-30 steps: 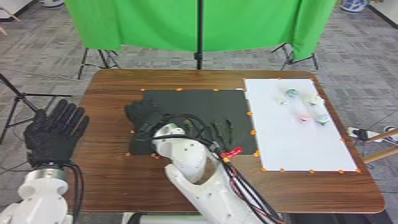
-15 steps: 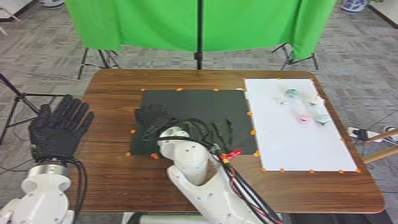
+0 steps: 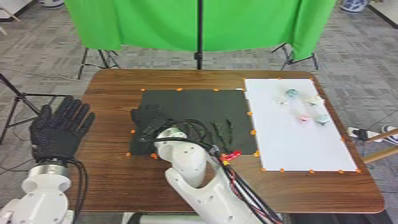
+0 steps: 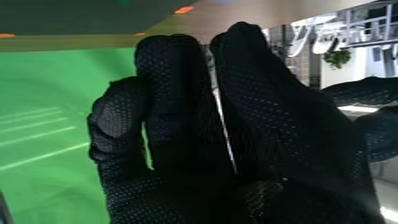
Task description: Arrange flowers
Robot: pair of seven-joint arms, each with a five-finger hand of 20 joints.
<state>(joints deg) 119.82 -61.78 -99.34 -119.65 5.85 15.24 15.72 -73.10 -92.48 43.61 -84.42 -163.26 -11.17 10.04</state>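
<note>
brown wood makes up your worktop [image 3: 111, 182], with a black mat [image 3: 195, 102] near the middle of the frame and a white sheet [image 3: 289, 147] to its right. you can see small, pale flowers [image 3: 304, 119] in a loose group on the upper part of that sheet, in the upper right of the frame; one is pinkish, another teal, the rest whitish or pale green. on the right part of the black mat, you have slender dark pieces [image 3: 228, 131] that look like stems, lying apart from the flowers. your right hand [image 3: 149, 117] is over the mat's left side, left of the frame's centre; you cannot tell whether it touches the mat. in the right wrist view, the right hand [image 4: 275, 120] has its fingers straight and near one another, with narrow gaps between, and the green curtain [image 4: 40, 110] is behind. your left hand [image 3: 60, 127] is at the left of the frame, beside the worktop's left edge, palm flat and fingers spread, pointing up the frame. orange markers [image 3: 179, 89] edge the mat and the sheet. just beside the right arm's cables [image 3: 240, 177], near the mat's lower right corner, you have a small red piece [image 3: 231, 155], too small to identify.
</note>
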